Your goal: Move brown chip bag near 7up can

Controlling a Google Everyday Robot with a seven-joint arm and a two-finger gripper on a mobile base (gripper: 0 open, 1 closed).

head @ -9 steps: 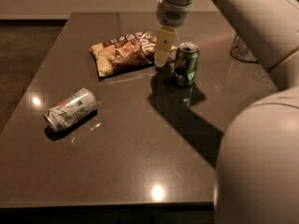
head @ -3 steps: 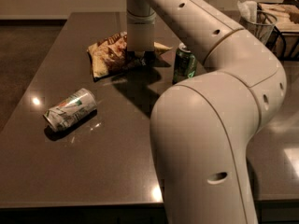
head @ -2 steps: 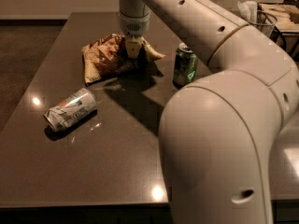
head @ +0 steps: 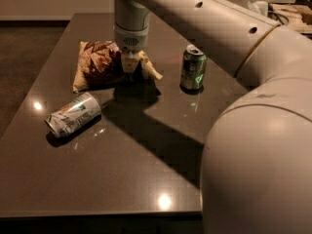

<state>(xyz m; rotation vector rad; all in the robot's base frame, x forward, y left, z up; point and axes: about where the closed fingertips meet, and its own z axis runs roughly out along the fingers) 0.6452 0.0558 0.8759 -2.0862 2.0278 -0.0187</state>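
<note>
The brown chip bag [head: 100,65] lies tilted at the far left-centre of the dark table, its right end raised. My gripper [head: 130,65] comes straight down onto that right end and is shut on it, hiding part of the bag. A pale yellow corner of the bag sticks out to the gripper's right. The 7up can [head: 73,115], silver-white with green lettering, lies on its side at the front left, just in front of the bag and apart from it.
A dark green can [head: 193,68] stands upright to the right of the gripper. My arm's large pale body fills the right and lower right. The table [head: 146,179] ends at the front edge below. A cluttered surface shows at the far upper right.
My gripper came down from beside the green can onto the bag and closed on its right end. The bag has shifted left and tilted up. Both cans have stayed put.
</note>
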